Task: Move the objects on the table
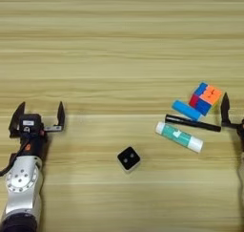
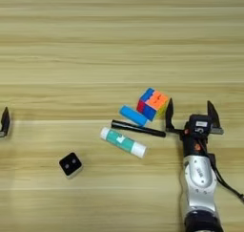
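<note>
On the table a multicoloured puzzle cube lies right of centre. A short blue bar rests against its lower left. Just below lies a thin black pen, and under that a white-and-teal glue-stick tube. A small black white-edged cube sits alone nearer the front. My right gripper stands open just right of the puzzle cube, nothing between its fingers. My left gripper is open at the far left, away from everything.
My left arm rises from the bottom left corner and my right arm from the bottom right. The far half of the wood surface holds nothing.
</note>
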